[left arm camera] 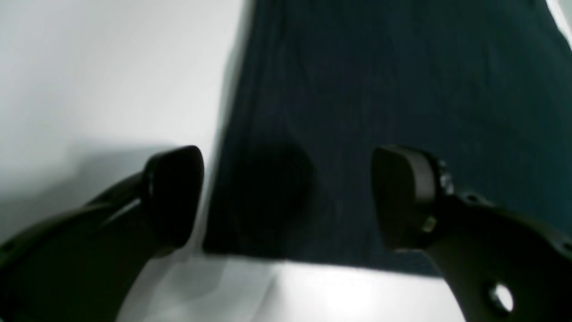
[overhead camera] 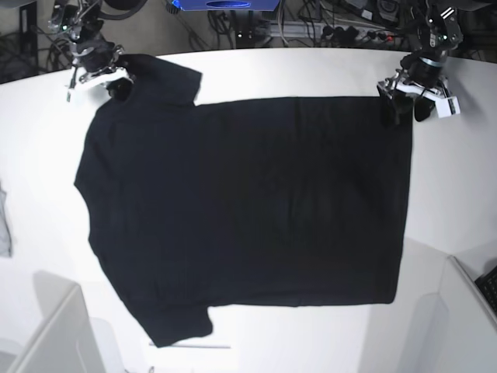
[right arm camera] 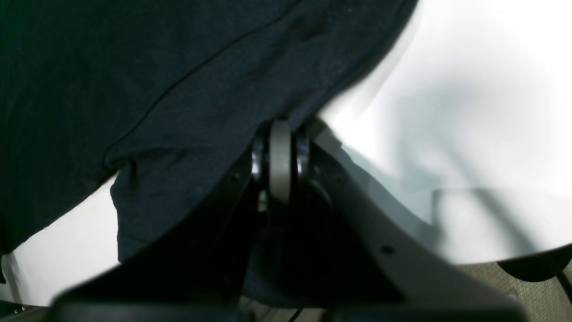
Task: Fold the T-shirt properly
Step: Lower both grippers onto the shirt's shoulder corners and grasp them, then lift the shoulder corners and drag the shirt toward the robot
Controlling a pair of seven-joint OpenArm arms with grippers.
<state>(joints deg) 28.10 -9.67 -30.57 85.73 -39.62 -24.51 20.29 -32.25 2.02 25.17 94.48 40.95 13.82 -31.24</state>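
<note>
Black T-shirt (overhead camera: 248, 179) flat on desk (overhead camera: 39, 295). Right gripper (right arm camera: 288, 129) pinches its edge; left gripper (left arm camera: 286, 197) wide above a corner.

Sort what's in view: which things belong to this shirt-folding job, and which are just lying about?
Part of the job:
- black T-shirt
- left gripper
- right gripper

Just lying about:
- nothing I can make out for certain

One black T-shirt (overhead camera: 256, 194), two robot arms (overhead camera: 449, 47), apparently one white table (overhead camera: 272, 74)
</note>
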